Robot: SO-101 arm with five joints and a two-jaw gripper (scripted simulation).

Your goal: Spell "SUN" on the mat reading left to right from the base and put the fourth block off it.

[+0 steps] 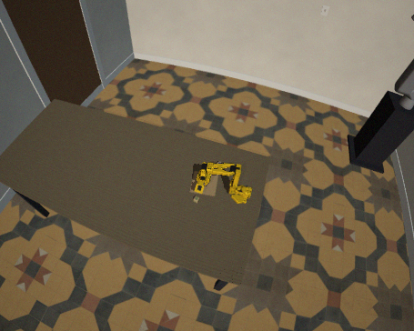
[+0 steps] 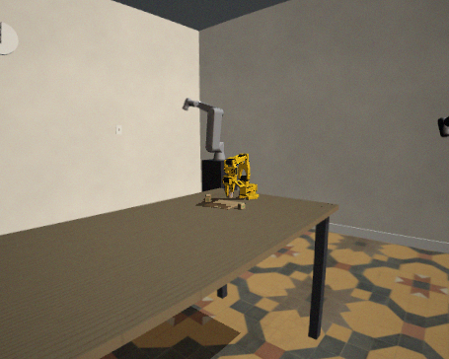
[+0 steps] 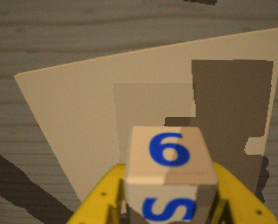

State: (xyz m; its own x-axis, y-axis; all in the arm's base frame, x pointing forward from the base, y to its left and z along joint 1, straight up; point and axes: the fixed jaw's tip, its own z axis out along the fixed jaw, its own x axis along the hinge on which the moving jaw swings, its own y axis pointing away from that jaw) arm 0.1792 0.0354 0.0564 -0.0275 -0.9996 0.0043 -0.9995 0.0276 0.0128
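My gripper (image 1: 199, 188) (image 2: 229, 195) (image 3: 171, 202) is shut on a pale block (image 3: 167, 172). In the wrist view one face shows a blue 6-like mark and the face below it a blue S-like mark. The block is held above the tan mat (image 1: 210, 190) (image 2: 223, 204) (image 3: 65, 95). A loose block (image 1: 196, 199) (image 2: 241, 206) lies on the table just off the mat. Another block or blocks (image 2: 207, 198) stand at the mat's other side; their number is unclear. The loose blocks' letters cannot be read.
The brown table (image 1: 113, 167) (image 2: 108, 251) carries the arm's yellow base (image 1: 241, 195) (image 2: 249, 191) near one end. The arm's dark shadow (image 3: 230, 95) falls across the mat. The arm hides part of the mat in the top view.
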